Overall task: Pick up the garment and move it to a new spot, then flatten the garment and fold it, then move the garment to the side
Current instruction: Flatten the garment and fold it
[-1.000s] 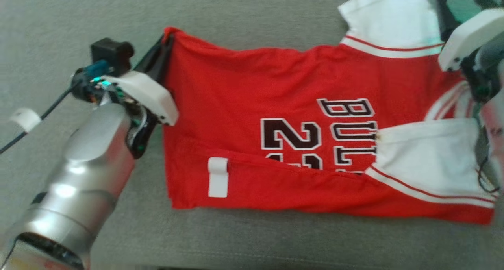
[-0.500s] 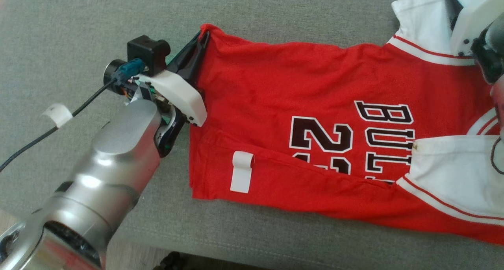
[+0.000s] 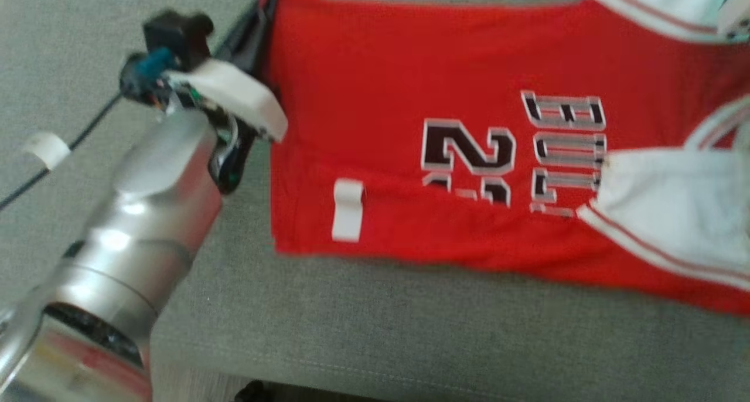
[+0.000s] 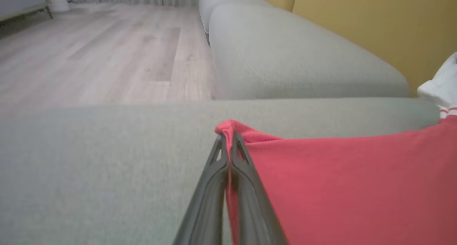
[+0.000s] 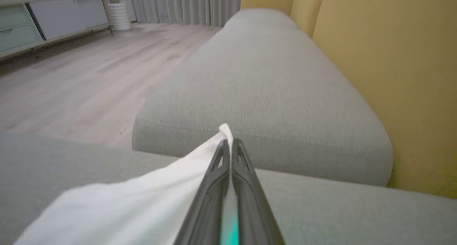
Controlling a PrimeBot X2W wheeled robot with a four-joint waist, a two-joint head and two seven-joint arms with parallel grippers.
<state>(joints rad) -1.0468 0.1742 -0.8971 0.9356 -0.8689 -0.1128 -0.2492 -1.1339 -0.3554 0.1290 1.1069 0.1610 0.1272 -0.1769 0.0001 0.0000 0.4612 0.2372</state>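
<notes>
The red jersey (image 3: 398, 97) with dark lettering lies spread across the grey sofa seat (image 3: 375, 331), white sleeves toward the robot's right and a white tag (image 3: 347, 210) near the hem at its left. The left claw (image 4: 228, 139) is pressed together on a bunched corner of the red hem. The right claw (image 5: 228, 142) pinches the edge of a white sleeve (image 5: 142, 195).

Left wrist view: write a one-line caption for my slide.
Left gripper shut on a bunched corner of the red jersey, over the grey sofa cushion, wood floor beyond.
</notes>
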